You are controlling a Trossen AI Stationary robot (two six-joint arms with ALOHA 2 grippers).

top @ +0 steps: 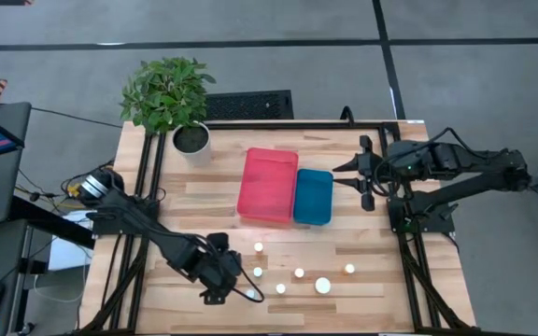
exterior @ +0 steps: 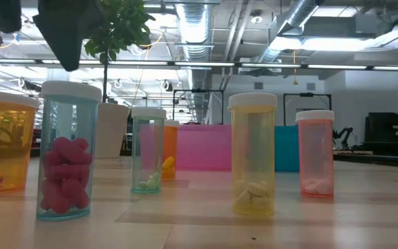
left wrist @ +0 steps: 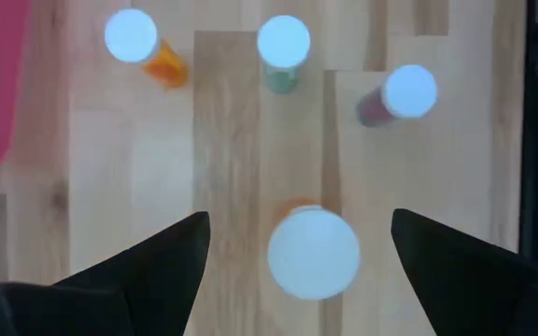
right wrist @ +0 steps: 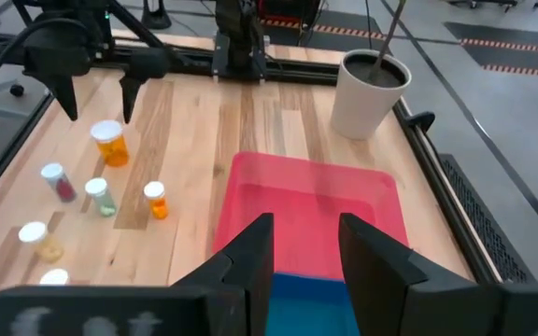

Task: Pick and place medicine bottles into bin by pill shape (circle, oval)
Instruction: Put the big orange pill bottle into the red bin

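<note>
Several small white-capped medicine bottles stand upright on their bases on the wooden table (top: 344, 243) near its front edge. My left gripper (left wrist: 297, 238) is open and points down above an amber bottle (left wrist: 313, 254). Its fingers stand on either side of the white cap without touching it. The same bottle shows in the right wrist view (right wrist: 110, 143). My right gripper (top: 361, 175) is open and empty, raised by the blue tray (top: 313, 196). The pink tray (top: 267, 185) sits beside the blue one.
Three more bottles (left wrist: 283, 42) stand just beyond the left gripper, and others (top: 322, 286) stand toward the right. The low view shows bottles with pink (exterior: 66, 155) and white pills (exterior: 253, 159). A potted plant (top: 191, 138) stands at the back left.
</note>
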